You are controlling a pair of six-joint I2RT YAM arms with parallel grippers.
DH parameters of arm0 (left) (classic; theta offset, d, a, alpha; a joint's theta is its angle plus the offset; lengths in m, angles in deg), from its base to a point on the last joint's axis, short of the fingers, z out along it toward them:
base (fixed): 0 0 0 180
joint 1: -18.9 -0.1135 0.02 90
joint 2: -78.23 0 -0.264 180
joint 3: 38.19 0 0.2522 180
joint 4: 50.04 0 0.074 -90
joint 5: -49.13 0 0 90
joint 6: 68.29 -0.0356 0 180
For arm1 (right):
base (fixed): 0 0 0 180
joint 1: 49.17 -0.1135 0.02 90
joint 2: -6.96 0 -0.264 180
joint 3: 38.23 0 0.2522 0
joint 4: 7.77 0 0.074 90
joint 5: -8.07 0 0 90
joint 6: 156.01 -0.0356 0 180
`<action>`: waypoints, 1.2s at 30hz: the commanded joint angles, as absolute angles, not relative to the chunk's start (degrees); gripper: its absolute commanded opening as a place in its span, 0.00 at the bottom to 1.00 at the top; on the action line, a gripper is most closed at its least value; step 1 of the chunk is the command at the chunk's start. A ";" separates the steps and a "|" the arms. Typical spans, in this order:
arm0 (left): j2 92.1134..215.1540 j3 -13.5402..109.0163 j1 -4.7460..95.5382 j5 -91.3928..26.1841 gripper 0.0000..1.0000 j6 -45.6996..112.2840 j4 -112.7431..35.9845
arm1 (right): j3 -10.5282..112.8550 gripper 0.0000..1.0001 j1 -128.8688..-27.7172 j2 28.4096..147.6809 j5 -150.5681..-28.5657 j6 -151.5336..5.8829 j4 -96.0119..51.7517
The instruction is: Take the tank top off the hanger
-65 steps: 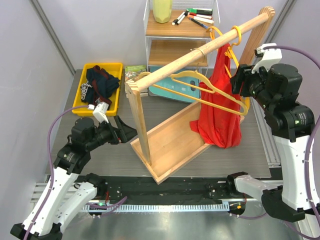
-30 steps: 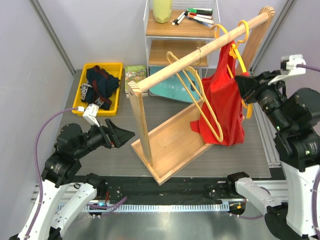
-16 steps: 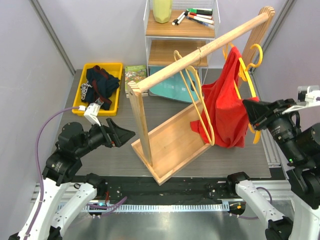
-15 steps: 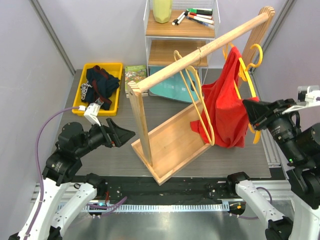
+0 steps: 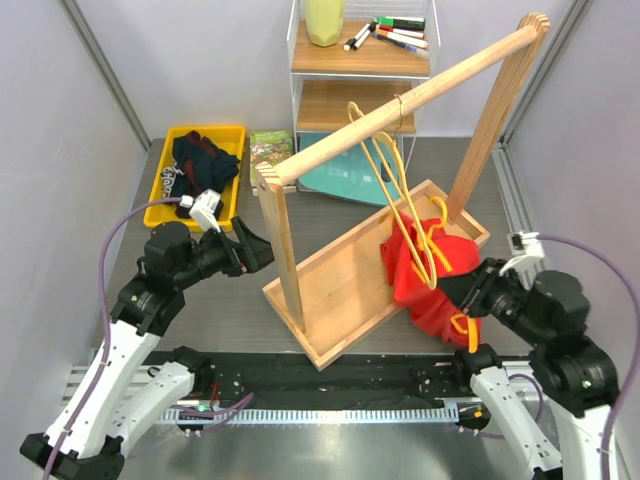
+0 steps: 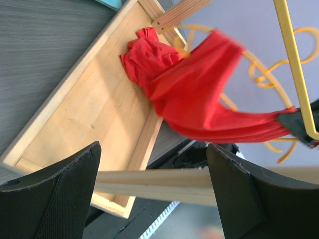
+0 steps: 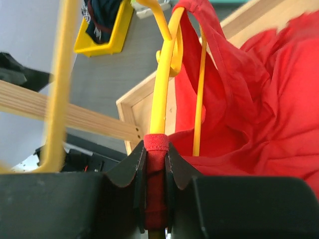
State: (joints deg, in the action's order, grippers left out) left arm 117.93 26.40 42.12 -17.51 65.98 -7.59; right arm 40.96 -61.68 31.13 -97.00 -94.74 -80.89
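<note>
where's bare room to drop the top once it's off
Free: the tray's left half, bare wood between the near post and the top; grey table right of the rack. Crowded: tray's right end, with top, hangers and right pincer.

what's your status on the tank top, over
Left gripper open, empty. Right gripper shut on hanger and strap. Tank top on hanger, off the rail, slumped on rack base. Spare hanger dangling alongside.
</note>
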 commanded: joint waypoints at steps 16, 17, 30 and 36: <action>126.91 23.21 42.19 -7.13 0.64 70.84 -24.75 | 6.99 0.01 -61.65 29.11 -126.13 -114.09 -37.63; 127.79 23.12 42.19 -6.42 0.64 71.10 -25.72 | 6.82 0.01 -61.56 29.29 -126.74 -114.17 -36.92; 143.88 24.61 44.56 -3.51 0.67 70.85 -34.87 | 4.95 0.01 -61.65 31.14 -127.37 -122.45 -19.32; 144.59 25.05 44.65 -3.43 0.63 71.55 -35.22 | 11.21 0.01 -61.65 29.82 -125.69 -118.48 -29.00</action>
State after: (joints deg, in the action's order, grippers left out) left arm 145.10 22.92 44.39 -4.77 71.10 -31.30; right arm 4.33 -61.74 31.78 -127.18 -123.00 -35.84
